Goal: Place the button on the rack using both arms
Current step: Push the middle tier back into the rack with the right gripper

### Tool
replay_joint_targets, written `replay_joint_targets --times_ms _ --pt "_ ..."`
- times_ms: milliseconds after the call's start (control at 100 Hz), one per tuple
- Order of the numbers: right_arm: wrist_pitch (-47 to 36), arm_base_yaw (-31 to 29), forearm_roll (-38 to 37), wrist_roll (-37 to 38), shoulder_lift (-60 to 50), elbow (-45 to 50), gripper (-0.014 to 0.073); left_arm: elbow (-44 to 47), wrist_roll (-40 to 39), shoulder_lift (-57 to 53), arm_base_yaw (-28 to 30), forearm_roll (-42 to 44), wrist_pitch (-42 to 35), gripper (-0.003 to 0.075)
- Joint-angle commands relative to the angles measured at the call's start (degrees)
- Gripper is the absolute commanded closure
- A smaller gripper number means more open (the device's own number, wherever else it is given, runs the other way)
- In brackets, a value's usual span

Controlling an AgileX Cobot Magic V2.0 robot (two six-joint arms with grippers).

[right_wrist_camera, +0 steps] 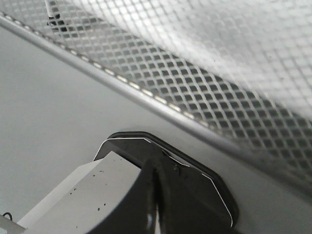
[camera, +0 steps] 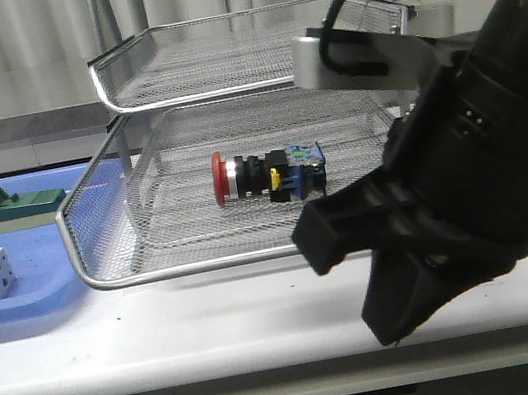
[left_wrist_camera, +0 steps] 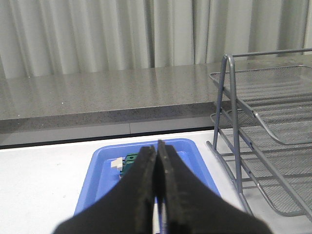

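The right gripper point(camera: 378, 270), clenched and empty just outside the rack point(camera: 105, 275), could knock that front rim if it swings, jolting the button point(camera: 270, 173) lying on its side in the lower tray.

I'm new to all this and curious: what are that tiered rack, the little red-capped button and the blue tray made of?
The rack looks like silver-painted or plated metal: fine wire mesh, thin rod frame. The button seems mostly plastic, a matte red cap and black body, with a shiny, probably metal collar. The blue tray looks like smooth moulded plastic.
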Motion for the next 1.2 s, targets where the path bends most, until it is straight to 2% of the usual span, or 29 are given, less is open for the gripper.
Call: replay_joint_targets --times_ms 0,550,1190 --pt "-4.9 0.8 0.9 -0.5 -0.5 -1.9 0.0651 -1.6 -0.6 0.5 0.1 -0.7 -4.6 0.0741" --pt "-19.4 0.4 -1.7 -0.6 1.6 -2.2 0.0651 -1.6 -0.6 0.5 0.1 -0.7 -4.6 0.0741" --pt "-16.6 -8.5 -7.5 -0.6 12.2 -17.3 0.0651 -1.6 -0.6 0.5 0.1 -0.7 -4.6 0.0741"
